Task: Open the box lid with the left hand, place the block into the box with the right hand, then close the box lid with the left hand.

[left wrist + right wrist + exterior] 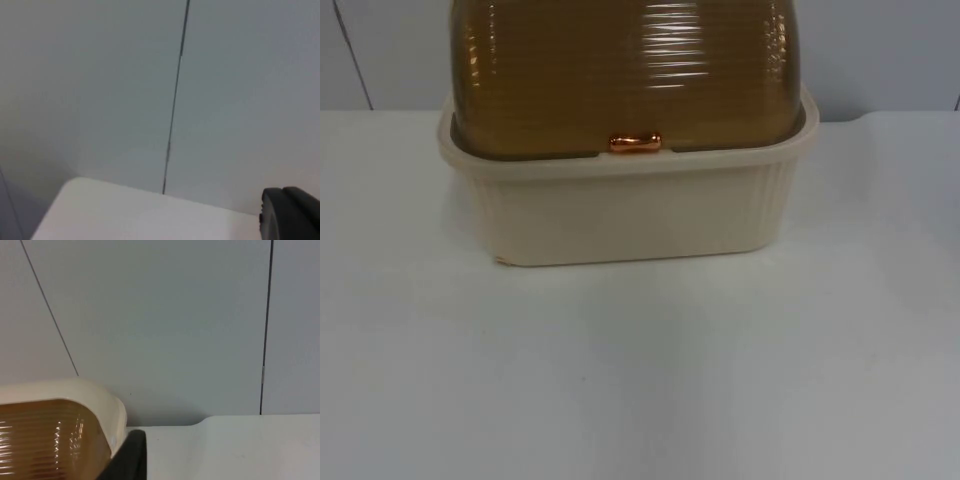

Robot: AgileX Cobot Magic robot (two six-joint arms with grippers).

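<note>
A cream ribbed box [630, 215] stands at the back middle of the white table [640, 380] in the top view. Its brown see-through domed lid [620, 70] is down on the rim, and a small copper handle [635, 142] sits at the lid's front edge. The right wrist view has the box's cream rim [107, 402] and brown lid [45, 440] close beside a black part of my right gripper [127, 455]. A black part of my left gripper [290, 212] hangs over a table corner [100, 210], facing the wall. Both arms wait away from the box front.
The grey partition wall [890, 50] with dark vertical seams [175, 100] runs behind the box. Bare white table spreads in front of the box and to both its sides.
</note>
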